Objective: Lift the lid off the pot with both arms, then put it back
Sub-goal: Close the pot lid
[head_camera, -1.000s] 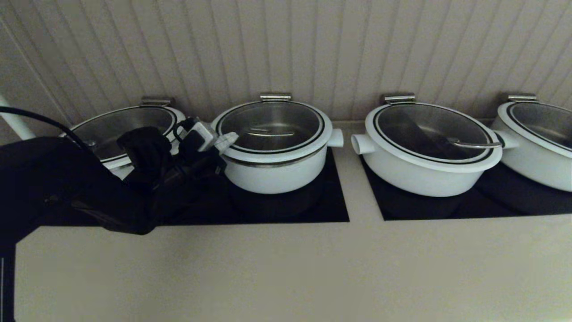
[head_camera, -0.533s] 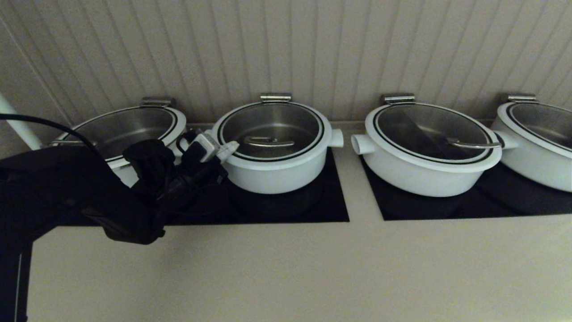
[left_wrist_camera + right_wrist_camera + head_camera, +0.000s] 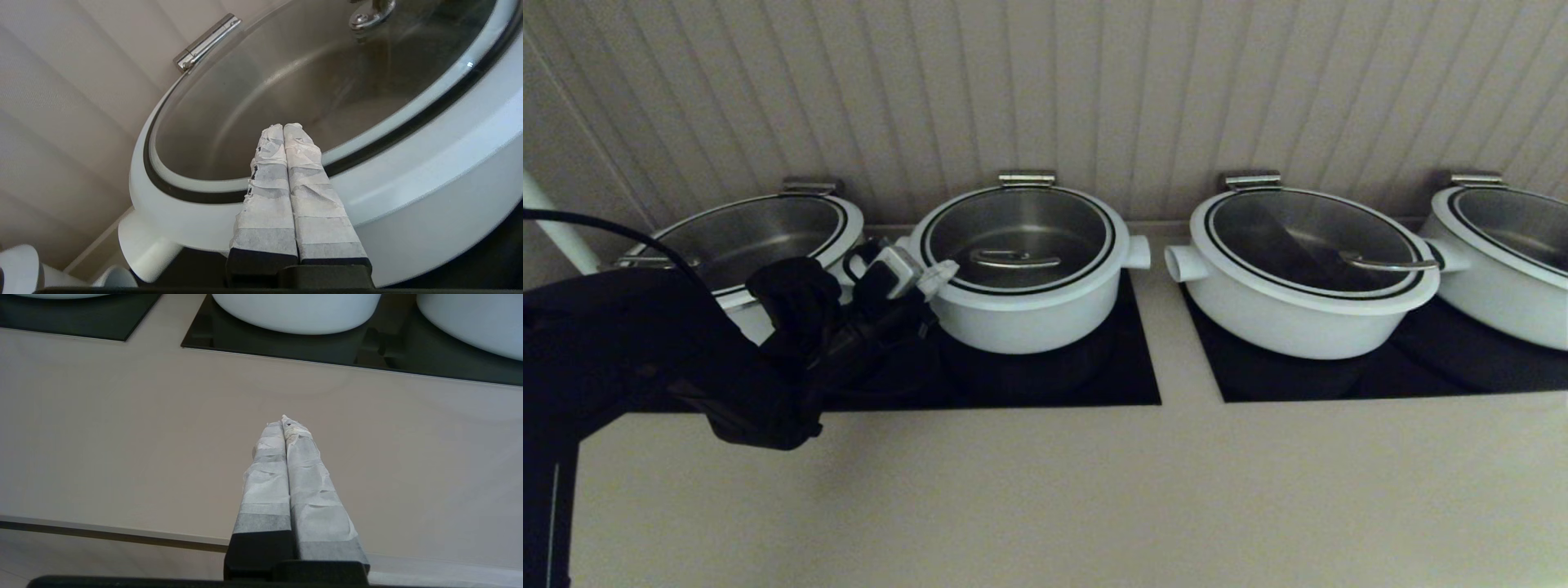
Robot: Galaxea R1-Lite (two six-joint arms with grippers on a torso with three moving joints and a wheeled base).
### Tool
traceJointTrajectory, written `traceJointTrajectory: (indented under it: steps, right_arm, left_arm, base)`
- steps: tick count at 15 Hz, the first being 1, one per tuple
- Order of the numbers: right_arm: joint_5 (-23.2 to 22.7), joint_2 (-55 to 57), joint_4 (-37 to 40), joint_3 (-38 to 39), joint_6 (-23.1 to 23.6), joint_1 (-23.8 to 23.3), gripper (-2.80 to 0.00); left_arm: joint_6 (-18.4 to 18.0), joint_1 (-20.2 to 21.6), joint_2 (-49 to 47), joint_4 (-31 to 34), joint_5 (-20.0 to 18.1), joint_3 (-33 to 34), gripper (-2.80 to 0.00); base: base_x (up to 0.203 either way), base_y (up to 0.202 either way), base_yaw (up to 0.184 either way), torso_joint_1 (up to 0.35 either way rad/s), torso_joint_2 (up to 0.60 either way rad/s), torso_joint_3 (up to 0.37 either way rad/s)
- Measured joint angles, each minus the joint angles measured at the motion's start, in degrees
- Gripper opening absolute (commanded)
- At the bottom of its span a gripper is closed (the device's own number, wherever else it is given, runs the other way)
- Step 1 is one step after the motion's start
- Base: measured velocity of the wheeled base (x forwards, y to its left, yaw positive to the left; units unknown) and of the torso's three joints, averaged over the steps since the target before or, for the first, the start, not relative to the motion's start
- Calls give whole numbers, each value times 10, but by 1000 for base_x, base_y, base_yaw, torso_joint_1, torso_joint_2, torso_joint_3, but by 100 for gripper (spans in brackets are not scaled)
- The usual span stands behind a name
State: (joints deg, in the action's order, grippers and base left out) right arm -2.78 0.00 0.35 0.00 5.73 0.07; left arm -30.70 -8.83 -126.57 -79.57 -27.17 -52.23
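Lid point(image 3: 1018, 238) now seated on pot point(image 3: 1025, 314), left fingers point(image 3: 286, 163) at its rim

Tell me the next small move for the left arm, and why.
Probably draw the left gripper back off the lid: it is shut at the lid's left rim, holding nothing, and the lid sits flat on the pot. The right gripper hangs shut over the counter.

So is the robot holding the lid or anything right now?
No, nothing is held. The left pincer is shut and empty by the lid rim; the right pincer is shut over the counter.
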Motion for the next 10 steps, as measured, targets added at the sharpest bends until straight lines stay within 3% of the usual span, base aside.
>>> traceJointTrajectory:
  steps: [10]
  right_arm:
    - [0,0,0,0,0,0,-280]
  left_arm:
    - [1,40,57,11,0,76,-280]
  base:
    - [0,0,0,0,0,0]
